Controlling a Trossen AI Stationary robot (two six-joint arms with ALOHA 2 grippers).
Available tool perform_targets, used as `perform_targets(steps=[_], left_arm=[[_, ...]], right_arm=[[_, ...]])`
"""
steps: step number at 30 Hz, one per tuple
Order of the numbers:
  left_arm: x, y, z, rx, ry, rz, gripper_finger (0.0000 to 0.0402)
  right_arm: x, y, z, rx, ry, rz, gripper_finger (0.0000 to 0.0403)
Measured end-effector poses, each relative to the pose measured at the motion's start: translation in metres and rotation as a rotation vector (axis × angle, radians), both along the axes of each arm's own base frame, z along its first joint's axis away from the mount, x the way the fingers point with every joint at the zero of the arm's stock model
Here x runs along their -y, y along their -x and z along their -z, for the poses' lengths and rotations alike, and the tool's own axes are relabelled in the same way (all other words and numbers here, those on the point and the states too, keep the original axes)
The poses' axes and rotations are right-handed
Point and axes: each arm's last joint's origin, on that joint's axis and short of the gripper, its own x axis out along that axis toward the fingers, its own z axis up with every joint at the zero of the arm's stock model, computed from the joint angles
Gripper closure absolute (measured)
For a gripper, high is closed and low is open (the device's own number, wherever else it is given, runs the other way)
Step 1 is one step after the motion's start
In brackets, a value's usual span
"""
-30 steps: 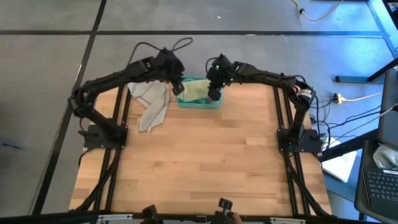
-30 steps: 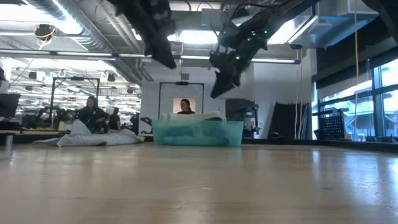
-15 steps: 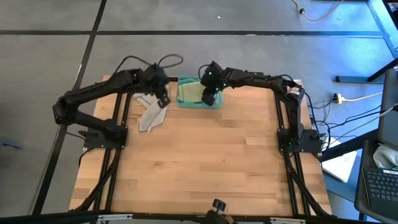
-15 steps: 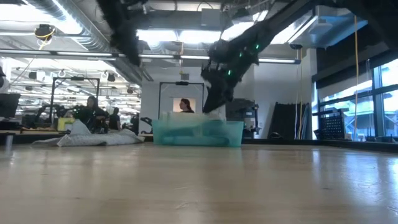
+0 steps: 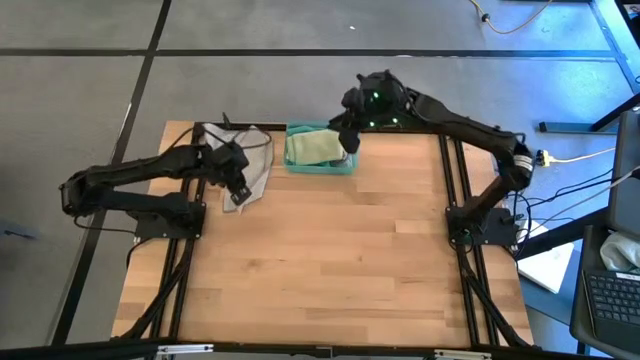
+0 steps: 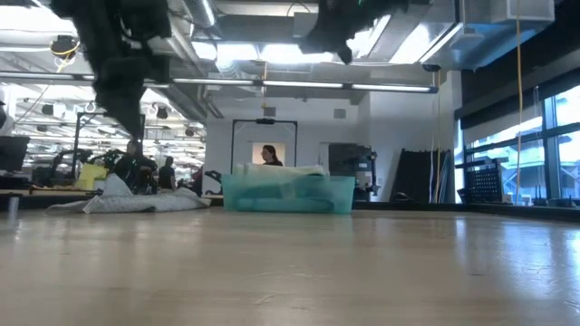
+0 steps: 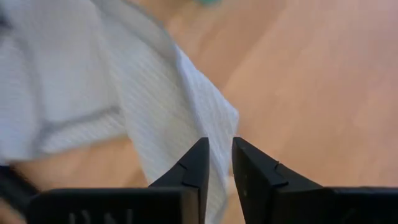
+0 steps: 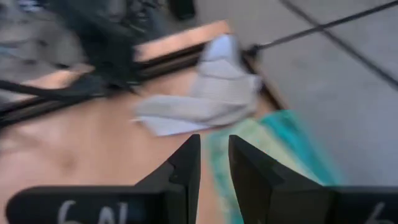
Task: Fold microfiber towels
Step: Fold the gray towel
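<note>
A light grey microfiber towel (image 5: 255,160) lies crumpled on the table's far left, beside a teal bin (image 5: 322,168). A pale green towel (image 5: 310,148) lies in the bin. My left gripper (image 5: 237,190) hangs above the grey towel's near end (image 7: 186,93), pointing steeply down. Its fingers are a narrow gap apart with nothing between them. My right gripper (image 5: 347,143) is high above the bin's right end. It slants down toward the bin (image 8: 292,134), narrowly open and empty.
The bin (image 6: 288,193) stands at the table's far edge, mid-width. Bare wooden tabletop (image 5: 330,260) stretches from there to the near edge. Black frame rails (image 5: 190,250) run along both sides. People sit in the room beyond the table (image 6: 269,154).
My left gripper has moved from beside the bin toward the table's left and near edge. It has come down over the grey towel. My right gripper dipped toward the bin and has since risen well above it, with nothing hanging from it.
</note>
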Motion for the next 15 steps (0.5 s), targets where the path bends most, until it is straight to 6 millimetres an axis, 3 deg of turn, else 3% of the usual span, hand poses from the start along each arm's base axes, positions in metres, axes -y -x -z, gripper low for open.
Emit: perform_targets(steps=[6,15], left_arm=[[0.005,0.005,0.028,-0.044,0.098,0.022,0.0290],[-0.003,0.002,0.034,0.013,0.248,-0.242,0.0206]], right_arm=[[-0.054,0.011,-0.022,0.009,-0.070,-0.113,0.0318],[-0.122,0.022,-0.040,0.025,-0.193,-0.215,0.0318]])
